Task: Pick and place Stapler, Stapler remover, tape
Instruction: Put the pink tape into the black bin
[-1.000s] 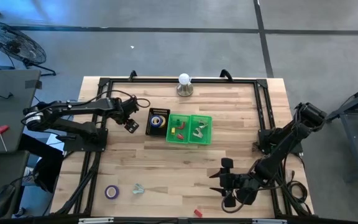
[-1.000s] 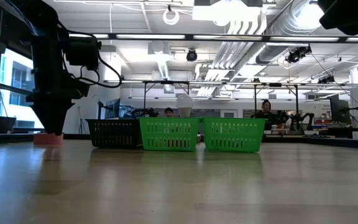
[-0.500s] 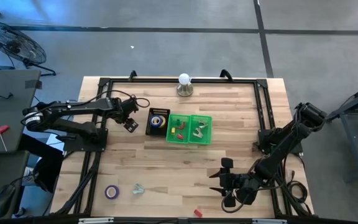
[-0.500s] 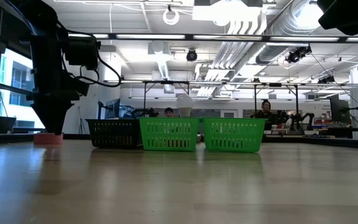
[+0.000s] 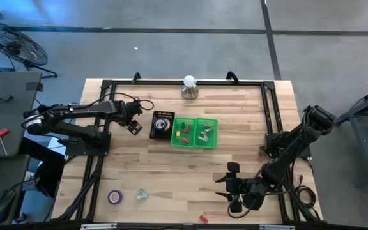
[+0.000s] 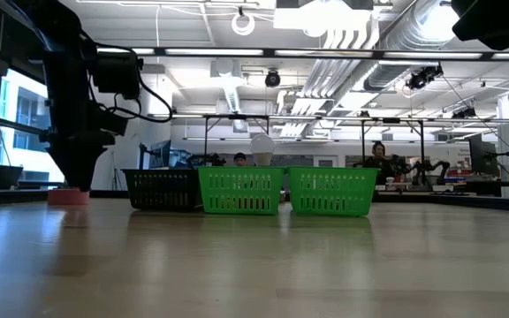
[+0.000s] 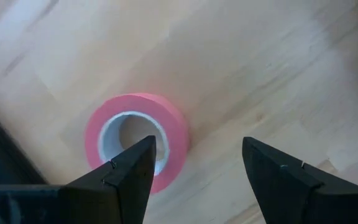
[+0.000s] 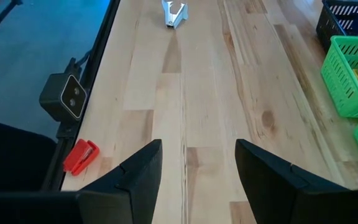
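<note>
We are seeing pale wooden table (image 5: 190,166) standing on grey concrete floor (image 5: 171,45). Floor fan (image 5: 8,41) sitting beyond table. Ceiling strip lights (image 6: 325,18) glowing, exposed ducts (image 6: 414,44) running overhead, window (image 6: 20,115) brightening one side.

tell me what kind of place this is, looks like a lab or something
Probably a robotics lab or workshop in an open-plan industrial space. The low view shows exposed ceiling ducts, strip lighting and people at benches behind; the high view shows two robot arms on a framed wooden table above a concrete floor.
</note>
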Controlling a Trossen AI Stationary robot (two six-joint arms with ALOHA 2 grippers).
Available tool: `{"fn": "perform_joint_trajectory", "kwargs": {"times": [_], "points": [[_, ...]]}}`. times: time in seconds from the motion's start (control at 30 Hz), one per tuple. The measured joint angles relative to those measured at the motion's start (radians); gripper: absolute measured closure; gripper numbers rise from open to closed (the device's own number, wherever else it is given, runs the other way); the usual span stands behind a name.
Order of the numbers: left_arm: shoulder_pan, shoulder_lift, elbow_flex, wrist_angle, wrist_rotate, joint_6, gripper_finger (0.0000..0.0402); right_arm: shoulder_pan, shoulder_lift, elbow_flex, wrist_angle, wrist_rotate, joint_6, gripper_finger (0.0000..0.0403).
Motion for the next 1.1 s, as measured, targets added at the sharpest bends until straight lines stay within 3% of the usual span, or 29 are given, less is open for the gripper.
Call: {"fn": "perform_joint_trajectory", "kwargs": {"times": [0.27,0.4,0.5,0.67,0.7,0.83,0.93,1.1], "points": [[0.000,-0.001,-0.095,0.096,0.003,-0.004,0.0170,0.003,0.000,0.000,0.000,-0.002,0.032,0.0208],[0.002,-0.002,-0.104,0.123,0.051,0.021,0.0184,0.003,0.000,0.000,0.000,-0.005,0.032,0.0208],[0.002,-0.001,-0.106,0.152,0.101,0.021,0.0228,0.003,0.000,0.000,0.000,-0.004,0.033,0.0208],[0.001,-0.001,-0.107,0.174,0.147,0.030,0.0360,0.003,0.000,0.000,0.000,-0.004,0.040,0.0208],[0.000,-0.001,-0.107,0.174,0.148,0.029,0.0368,0.003,0.000,0.000,0.000,-0.004,0.040,0.0208],[0.001,-0.004,-0.108,0.194,0.178,0.047,0.0353,0.003,0.000,0.000,0.000,-0.004,0.040,0.0208],[-0.002,-0.018,-0.109,0.254,0.263,0.058,0.0339,0.003,0.000,0.000,0.000,-0.006,0.040,0.0208],[0.000,-0.058,-0.109,0.314,0.278,0.071,0.0360,0.003,0.000,0.000,0.000,-0.007,0.040,0.0208]]}}
